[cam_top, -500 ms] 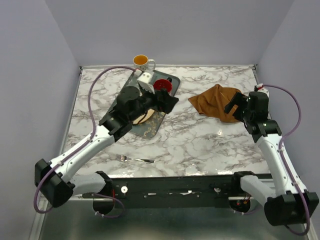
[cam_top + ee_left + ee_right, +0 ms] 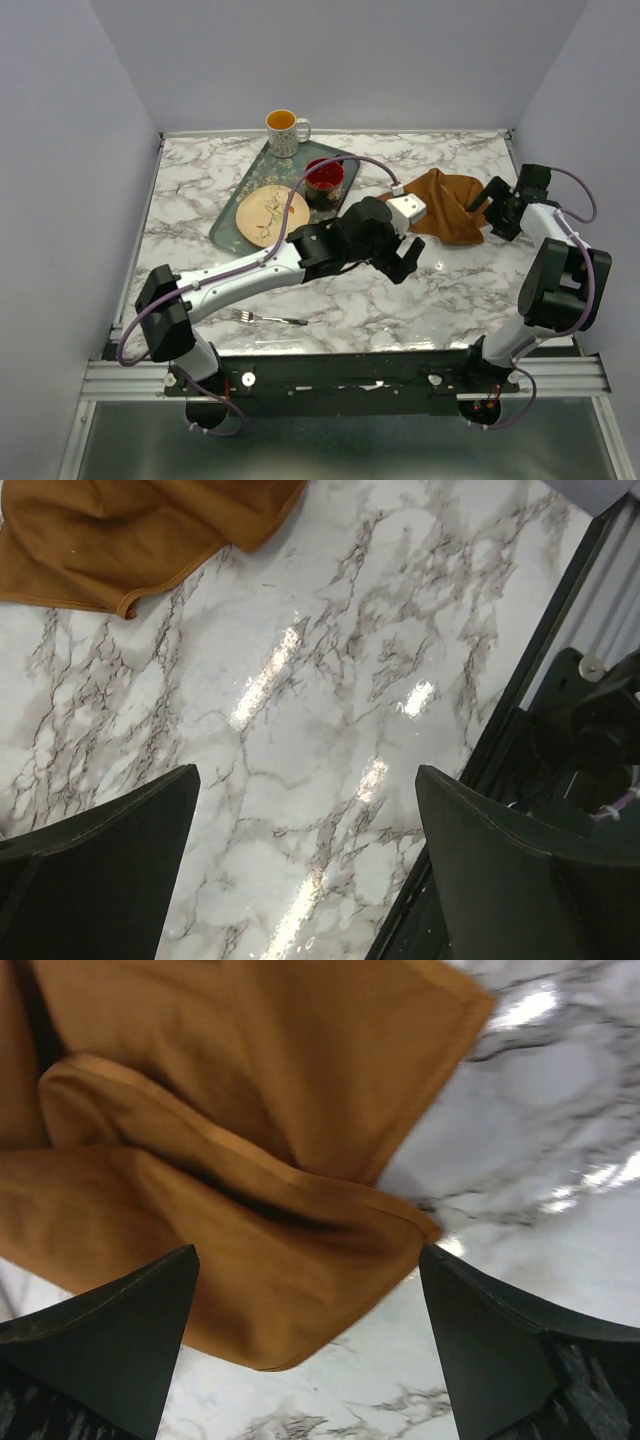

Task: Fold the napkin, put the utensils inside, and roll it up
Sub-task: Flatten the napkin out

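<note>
Napkin lies crumpled on your bench at two o'clock. Your right fingers are spread wide over it, gripping nothing. Your left fingers are spread over bare marble near its edge. Fork lies at seven o'clock.

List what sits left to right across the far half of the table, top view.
plate → red cup → napkin → right gripper
</note>
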